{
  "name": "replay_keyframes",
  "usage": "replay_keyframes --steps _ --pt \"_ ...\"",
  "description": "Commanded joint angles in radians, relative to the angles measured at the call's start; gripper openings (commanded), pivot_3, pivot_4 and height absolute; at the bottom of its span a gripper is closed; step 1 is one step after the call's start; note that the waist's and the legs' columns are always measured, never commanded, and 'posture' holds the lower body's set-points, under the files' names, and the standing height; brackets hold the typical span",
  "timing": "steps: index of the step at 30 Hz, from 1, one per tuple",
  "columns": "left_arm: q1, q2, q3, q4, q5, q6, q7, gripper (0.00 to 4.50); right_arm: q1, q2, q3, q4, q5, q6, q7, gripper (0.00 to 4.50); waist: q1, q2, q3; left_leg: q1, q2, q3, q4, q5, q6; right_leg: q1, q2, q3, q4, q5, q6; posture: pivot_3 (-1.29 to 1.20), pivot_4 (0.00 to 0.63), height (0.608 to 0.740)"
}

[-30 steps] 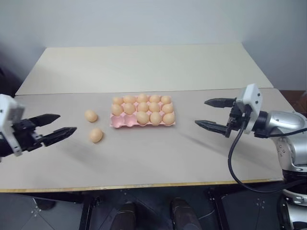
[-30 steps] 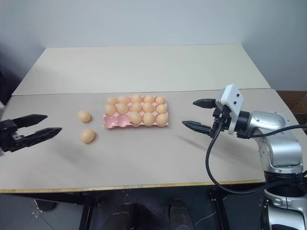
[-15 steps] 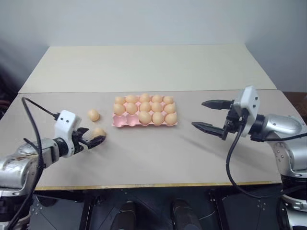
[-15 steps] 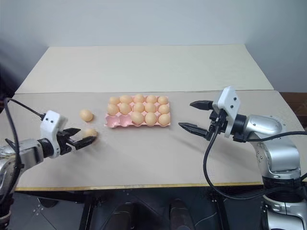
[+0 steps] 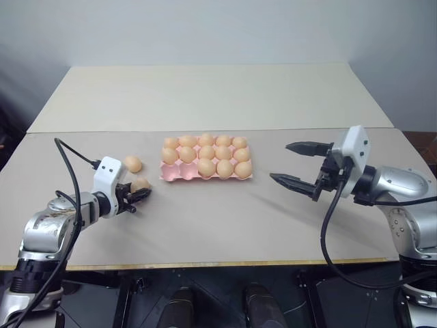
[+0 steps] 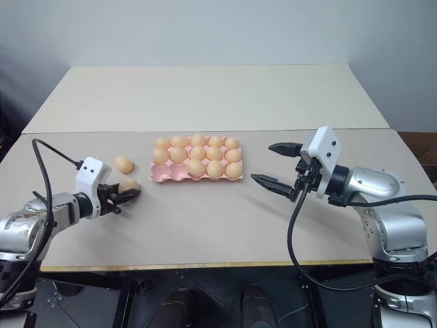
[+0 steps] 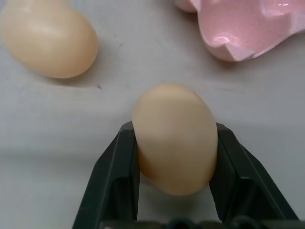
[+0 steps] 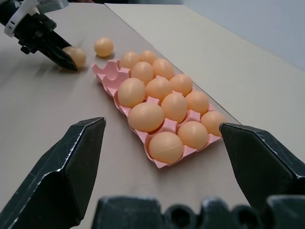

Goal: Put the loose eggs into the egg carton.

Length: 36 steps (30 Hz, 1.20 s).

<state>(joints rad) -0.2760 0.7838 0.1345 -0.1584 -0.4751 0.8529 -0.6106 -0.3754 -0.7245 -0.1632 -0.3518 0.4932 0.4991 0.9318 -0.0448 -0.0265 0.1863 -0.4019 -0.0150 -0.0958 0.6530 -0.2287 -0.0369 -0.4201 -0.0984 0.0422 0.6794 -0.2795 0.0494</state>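
Observation:
The pale pink egg carton (image 5: 169,176) lies mid-table and holds several eggs, with the cups at its front left corner bare. Two loose eggs lie to its left. My left gripper (image 5: 141,193) is shut on the nearer loose egg (image 7: 174,138), one black finger on each side of it, low at the tabletop. The other loose egg (image 5: 133,164) rests free just beyond it, apart from the fingers. My right gripper (image 5: 280,161) hovers open to the right of the carton, pointing at it, with nothing between its fingers.
The beige table (image 5: 225,225) runs to a front edge close to me, and a second tabletop (image 5: 205,96) adjoins it behind the carton, up to a pale wall. A black cable (image 5: 328,225) hangs from my right wrist.
My left gripper came down and in toward the nearer loose egg, then closed on it. The right gripper stayed where it was, still open.

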Motion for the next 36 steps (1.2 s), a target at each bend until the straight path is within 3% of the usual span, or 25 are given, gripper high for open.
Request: replay_keyframes --steps 1,5,8,12,19,23,28,34,36 --pt "-0.003 0.061 0.048 -0.116 -0.031 -0.056 -0.097 1.81 0.003 -0.005 -0.028 -0.041 0.025 -0.004 -0.019 4.5 0.001 0.0 0.0 0.0 0.0 0.0 0.0 0.0 0.0 0.0 0.0 0.0 0.0 0.0 0.0 0.0 0.15 0.74" --pt "-0.079 0.05 0.055 -0.146 -0.089 -0.072 -0.157 1.81 0.004 0.008 -0.016 -0.041 0.018 -0.015 -0.043 4.5 0.004 0.0 0.0 0.0 0.0 0.0 0.001 0.0 0.0 0.001 0.0 0.0 0.0 0.0 0.0 0.0 0.15 0.74" --pt "-0.184 0.002 -0.011 -0.106 -0.081 -0.082 -0.166 1.81 0.0 0.025 0.0 -0.05 0.008 -0.031 -0.059 4.5 0.006 -0.001 0.0 0.0 0.0 0.0 0.003 0.0 0.0 0.002 0.0 -0.001 0.0 0.0 0.0 0.0 0.15 0.74" --pt "-0.296 -0.095 -0.16 0.016 0.023 -0.149 -0.16 1.81 0.004 0.034 -0.004 -0.088 0.022 -0.024 -0.077 4.5 0.006 -0.001 -0.001 -0.002 -0.001 0.0 0.006 -0.001 0.002 0.002 0.0 -0.001 0.0 0.0 0.0 0.0 0.15 0.74" --pt "-0.382 -0.209 -0.265 0.16 0.165 -0.2 -0.093 1.81 0.01 0.022 -0.026 -0.113 0.026 -0.012 -0.101 4.5 -0.001 -0.001 -0.001 -0.004 -0.001 0.0 0.008 -0.001 0.002 0.0 0.0 -0.001 0.001 0.0 0.001 0.0 0.15 0.74" --pt "-0.403 -0.221 -0.25 0.177 0.179 -0.188 -0.087 2.83 0.007 0.018 -0.029 -0.118 0.031 -0.006 -0.115 4.5 0.001 -0.001 -0.001 -0.004 -0.001 0.0 0.008 -0.001 0.002 0.001 0.0 -0.001 0.001 0.0 0.001 0.0 0.15 0.74" --pt "-0.382 -0.186 -0.205 0.14 0.16 -0.159 -0.11 4.45 0.004 0.023 -0.029 -0.13 0.039 -0.001 -0.125 4.5 0.0 -0.001 -0.001 -0.004 -0.001 0.0 0.008 -0.001 0.002 0.0 0.0 -0.001 0.001 0.0 0.001 0.0 0.15 0.74" --pt "-0.364 -0.118 -0.082 0.064 0.106 -0.151 -0.132 4.45 -0.016 0.027 -0.02 -0.126 0.056 0.001 -0.138 4.5 -0.001 -0.001 -0.001 -0.004 -0.001 -0.001 0.008 -0.001 0.002 0.0 0.0 -0.001 0.001 0.0 0.001 0.0 0.15 0.74" --pt "-0.311 -0.055 -0.013 0.026 0.064 -0.179 -0.206 4.45 -0.018 0.021 -0.021 -0.119 0.063 0.001 -0.132 4.5 -0.004 -0.001 -0.001 -0.004 -0.001 -0.001 0.008 -0.001 0.002 0.0 0.0 -0.001 0.001 0.0 0.001 0.0 0.15 0.74"
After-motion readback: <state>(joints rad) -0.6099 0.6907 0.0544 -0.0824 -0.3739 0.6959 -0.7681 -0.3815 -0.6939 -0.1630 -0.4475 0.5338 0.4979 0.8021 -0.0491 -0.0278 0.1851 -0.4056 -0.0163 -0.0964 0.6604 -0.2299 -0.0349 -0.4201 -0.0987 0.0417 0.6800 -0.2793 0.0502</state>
